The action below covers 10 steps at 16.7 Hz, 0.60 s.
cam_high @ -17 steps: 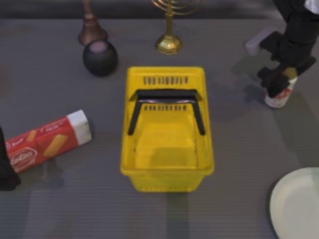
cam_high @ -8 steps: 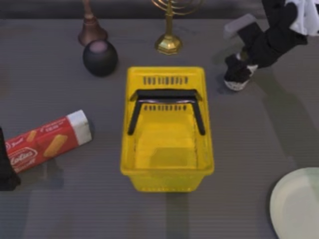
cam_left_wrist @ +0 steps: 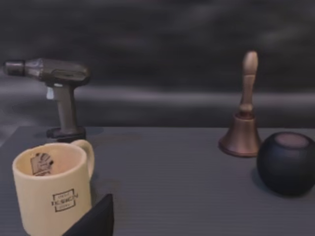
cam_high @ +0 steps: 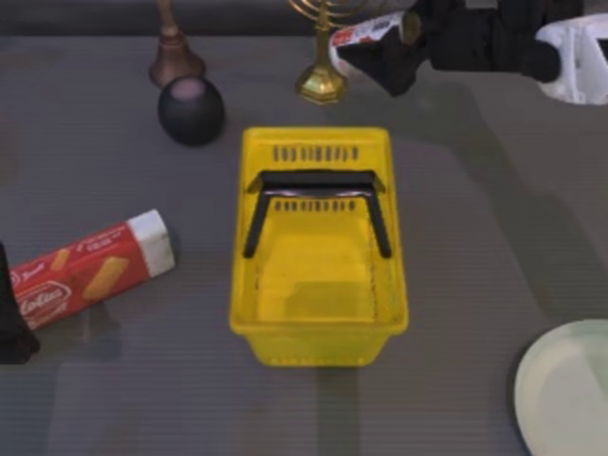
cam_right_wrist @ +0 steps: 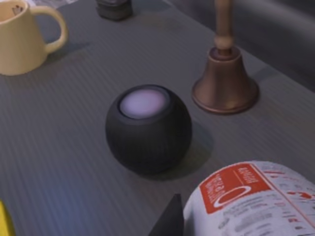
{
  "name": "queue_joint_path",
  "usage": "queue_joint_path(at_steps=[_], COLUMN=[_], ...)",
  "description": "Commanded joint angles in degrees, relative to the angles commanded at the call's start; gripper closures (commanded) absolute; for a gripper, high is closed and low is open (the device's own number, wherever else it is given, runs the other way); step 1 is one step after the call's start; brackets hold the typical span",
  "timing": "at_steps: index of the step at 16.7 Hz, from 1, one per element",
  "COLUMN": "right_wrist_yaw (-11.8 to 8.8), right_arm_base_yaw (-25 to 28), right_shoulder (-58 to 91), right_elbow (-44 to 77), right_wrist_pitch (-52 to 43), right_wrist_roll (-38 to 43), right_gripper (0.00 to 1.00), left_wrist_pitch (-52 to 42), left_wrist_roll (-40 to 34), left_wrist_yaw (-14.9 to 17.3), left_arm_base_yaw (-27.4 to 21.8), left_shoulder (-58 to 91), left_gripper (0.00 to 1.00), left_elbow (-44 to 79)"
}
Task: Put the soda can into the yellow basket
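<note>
The soda can (cam_high: 359, 36), white with red lettering, lies sideways in the air beyond the far end of the yellow basket (cam_high: 315, 136), close to the gold stand. My right gripper (cam_high: 385, 47) is shut on the soda can, its arm reaching in from the right. In the right wrist view the soda can (cam_right_wrist: 256, 201) fills the corner beside one dark fingertip (cam_right_wrist: 172, 221). The basket stands in the middle of the table with its black handles (cam_high: 318, 182) folded across it and nothing inside. My left gripper (cam_high: 11, 332) is parked at the table's left edge, open.
A red biscuit packet (cam_high: 90, 271) lies left of the basket. A black ball-shaped speaker (cam_high: 191, 109), a brown bell (cam_high: 174, 57) and a gold stand (cam_high: 321, 81) line the far side. A white plate (cam_high: 565, 389) sits at the near right. A cream mug (cam_left_wrist: 51, 191) and a drill (cam_left_wrist: 59, 93) stand farther left.
My right gripper has lifted the soda can off the table at the right and carried it left and farther back. The can has turned from upright to lying sideways.
</note>
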Motion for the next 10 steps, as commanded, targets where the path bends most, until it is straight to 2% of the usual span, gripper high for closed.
queue_joint_path(at_steps=[3,5,8,10], right_wrist_yaw=[-8.8,-13.7,-18.9,-20.6], right_arm_base_yaw=[1.4,2.3,3.1,3.4], right_shoulder=[-4.0,-6.2,-8.5,-9.3], right_elbow=[-6.9,-11.0,-15.8,-17.4], right_wrist_pitch=[16.5,25.0,33.3,35.8], right_wrist_roll=[4.9,7.7,10.8,11.9], right_gripper=[1.00,1.00,1.00,1.00], left_wrist_pitch=[0.0,0.0,0.0,0.0], left_wrist_roll=[0.0,0.0,0.0,0.0], left_wrist_yaw=[0.0,0.0,0.0,0.0], left_arm_base_yaw=[0.0,0.0,0.0,0.0], left_shoulder=[0.0,0.0,0.0,0.0], left_gripper=[0.00,0.00,0.00,0.00], left_elbow=[0.0,0.0,0.0,0.0])
